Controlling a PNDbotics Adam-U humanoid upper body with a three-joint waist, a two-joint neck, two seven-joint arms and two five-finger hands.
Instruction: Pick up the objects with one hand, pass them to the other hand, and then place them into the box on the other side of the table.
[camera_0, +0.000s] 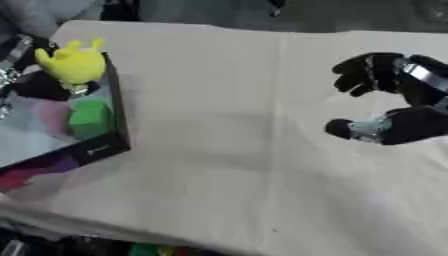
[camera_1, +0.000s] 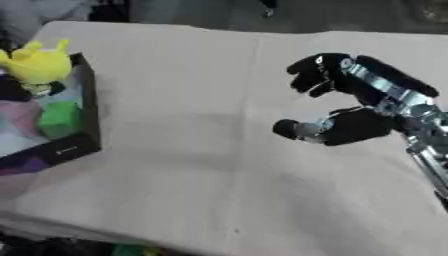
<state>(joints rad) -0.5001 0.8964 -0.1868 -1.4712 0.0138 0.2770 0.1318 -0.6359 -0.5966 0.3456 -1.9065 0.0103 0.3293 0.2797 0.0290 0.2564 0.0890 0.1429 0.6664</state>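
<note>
Yellow toy (camera_0: 73, 62) over box (camera_0: 120, 120) — left robot hand (camera_0: 42, 85) holding, right robot hand (camera_1: 337, 107) well apart

the surface (camera_0: 227, 125) is plain beige, with no pattern. at the upper left of the frame a bright yellow toy (camera_0: 74, 62) shows above a box (camera_0: 120, 120) with black walls. inside the box there is a green block (camera_0: 89, 117) and some pink and purple patches. the right hand (camera_1: 350, 107), at the right of the frame, is black with silver parts.

A beige cloth (camera_0: 227, 125) (faintly creased) covers the table.
</note>
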